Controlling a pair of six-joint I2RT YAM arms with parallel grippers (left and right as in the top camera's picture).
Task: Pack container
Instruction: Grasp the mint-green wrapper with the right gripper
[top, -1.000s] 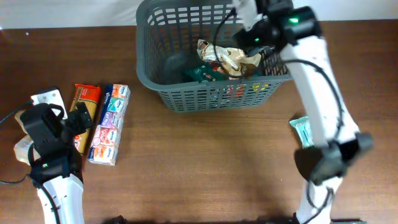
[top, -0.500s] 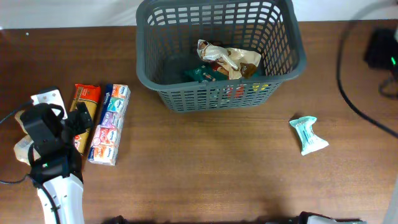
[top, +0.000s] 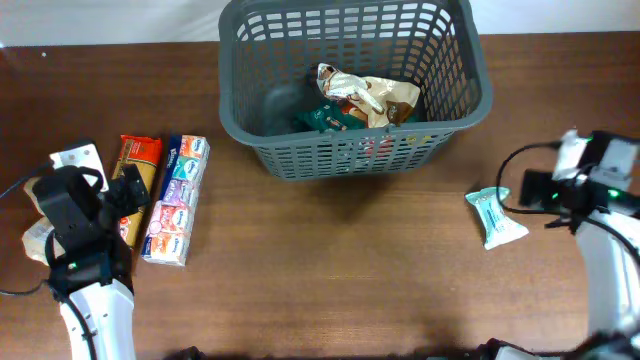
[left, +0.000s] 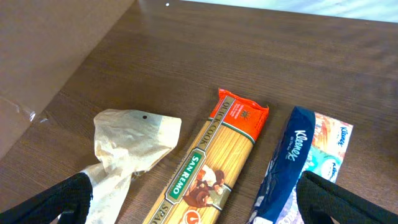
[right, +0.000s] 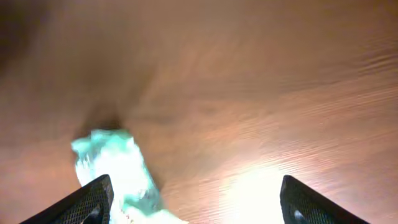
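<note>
The dark grey slotted basket (top: 350, 75) stands at the back middle with a crumpled gold and white packet (top: 365, 95) and a green packet inside. A teal wrapped packet (top: 494, 217) lies on the table at the right; it also shows blurred in the right wrist view (right: 115, 165). My right gripper (top: 540, 192) is open and empty just right of it. My left gripper (top: 118, 215) is open above a spaghetti packet (left: 214, 165), a blue tissue pack (left: 292, 165) and a crumpled beige bag (left: 127, 146).
The spaghetti packet (top: 135, 185) and tissue pack (top: 178, 200) lie side by side at the left. The white part on my left arm is its camera. Brown wooden table (top: 330, 270) runs between both sides.
My right arm left the basket, swung out of view to the right, and now sits low beside the teal packet. The left arm has not moved.
</note>
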